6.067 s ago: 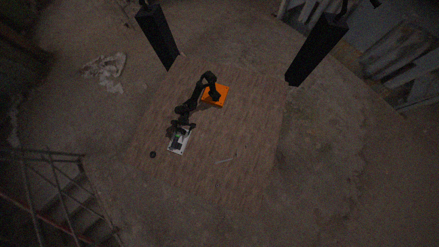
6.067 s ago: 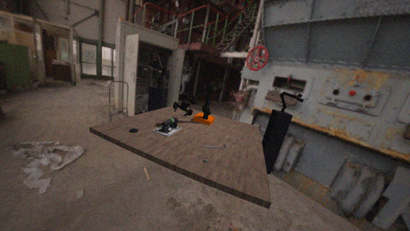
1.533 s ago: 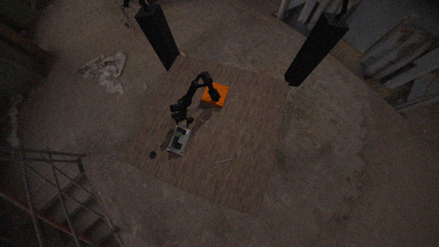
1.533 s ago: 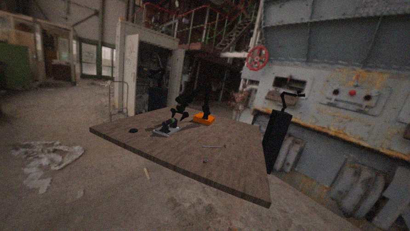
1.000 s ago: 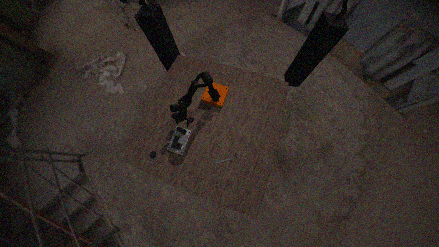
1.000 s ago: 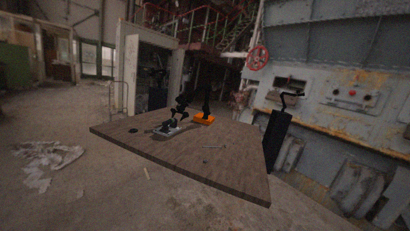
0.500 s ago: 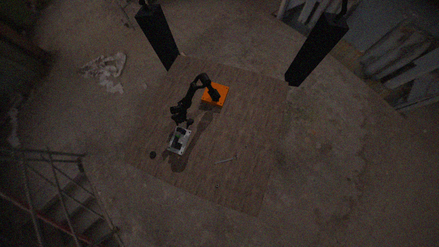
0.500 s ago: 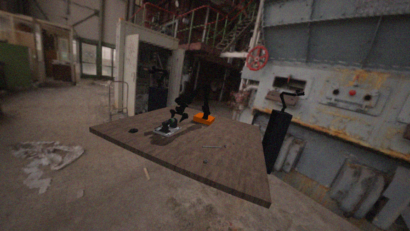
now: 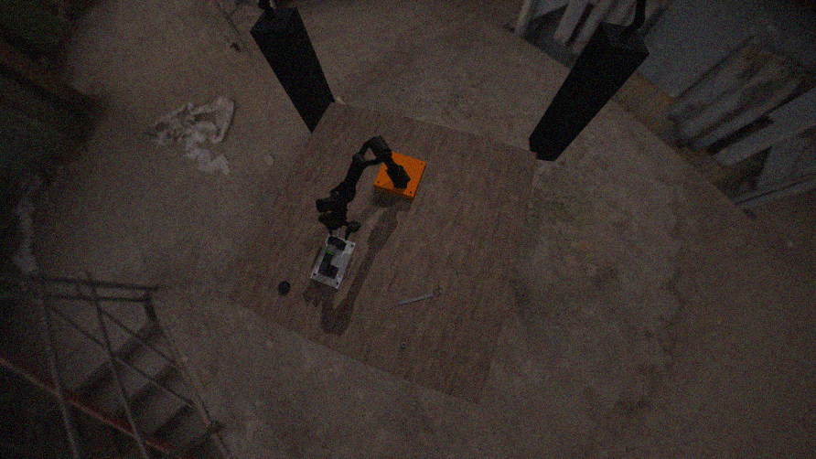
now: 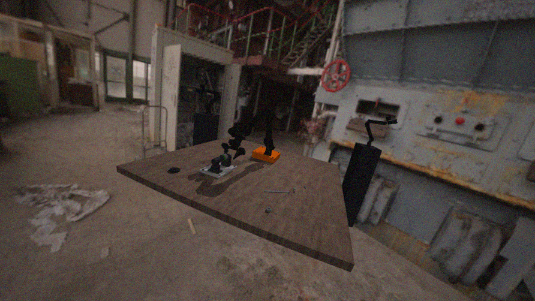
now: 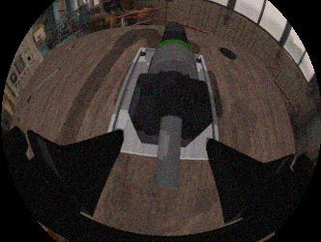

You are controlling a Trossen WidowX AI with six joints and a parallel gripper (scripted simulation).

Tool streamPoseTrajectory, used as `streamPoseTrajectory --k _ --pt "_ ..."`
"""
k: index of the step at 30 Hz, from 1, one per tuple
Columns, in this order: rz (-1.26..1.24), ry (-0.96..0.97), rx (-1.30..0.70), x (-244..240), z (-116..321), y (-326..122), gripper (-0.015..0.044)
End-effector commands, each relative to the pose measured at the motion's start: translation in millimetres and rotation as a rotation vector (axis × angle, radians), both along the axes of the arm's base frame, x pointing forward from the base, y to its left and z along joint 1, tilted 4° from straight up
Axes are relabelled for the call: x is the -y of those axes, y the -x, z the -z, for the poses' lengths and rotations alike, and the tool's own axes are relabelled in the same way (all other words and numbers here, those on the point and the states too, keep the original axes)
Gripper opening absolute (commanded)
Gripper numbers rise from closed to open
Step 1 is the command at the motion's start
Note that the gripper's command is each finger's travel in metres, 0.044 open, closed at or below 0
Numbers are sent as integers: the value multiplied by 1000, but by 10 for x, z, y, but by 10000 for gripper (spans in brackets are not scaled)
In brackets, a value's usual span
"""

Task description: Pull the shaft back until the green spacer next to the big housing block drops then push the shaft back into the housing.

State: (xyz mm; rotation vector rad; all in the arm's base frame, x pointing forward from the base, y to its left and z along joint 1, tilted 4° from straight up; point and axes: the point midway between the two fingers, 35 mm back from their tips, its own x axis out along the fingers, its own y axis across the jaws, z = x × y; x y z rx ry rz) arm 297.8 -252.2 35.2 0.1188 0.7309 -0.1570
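Note:
My gripper is open, at the near end of the assembly, with one finger on each side of the grey shaft. The shaft sticks out of the dark near block towards me and is not gripped. Behind that block a thick grey section leads to the green spacer, a thin green band. It sits against the dark housing block at the far end. Any separate spacers in the grey section cannot be told apart.
The assembly stands on a pale base plate. A black disc lies beyond it. A wrench and a nut lie farther off. The arm's orange base stands behind.

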Motion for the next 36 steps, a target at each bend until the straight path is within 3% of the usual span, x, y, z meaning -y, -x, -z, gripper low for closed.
streamPoseTrajectory --k 1,10,17,36 --pt "0 0 0 0 -1 0 282" --pt "0 0 0 0 -1 0 46" --pt "1 0 0 -1 -1 2 0" --pt "5 0 -1 -28 9 146 0"
